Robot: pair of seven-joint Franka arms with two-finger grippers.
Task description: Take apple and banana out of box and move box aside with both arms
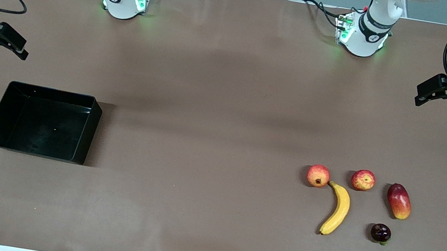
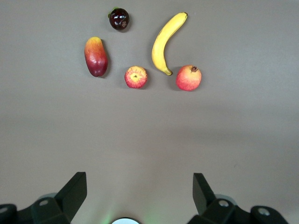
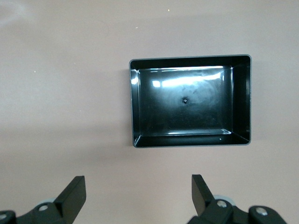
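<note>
Brown matting covers the whole table; nearest the front camera, toward the left arm's end, lies the long curved yellow banana (image 1: 337,209), with the small round red apple with pale yellow streaks (image 1: 363,180) beside the pomegranate at its upper tip and a little farther from the camera. Both fruits already rest on the mat, well apart from the shallow glossy black plastic box (image 1: 7,116), which sits empty toward the right arm's end. Farther up, the left gripper (image 1: 431,93) and right gripper (image 1: 8,42) hover over bare mat with fingers spread wide, holding nothing; judged from this, the task looks complete, and any further shift of the box would need both grippers brought down onto its walls.
</note>
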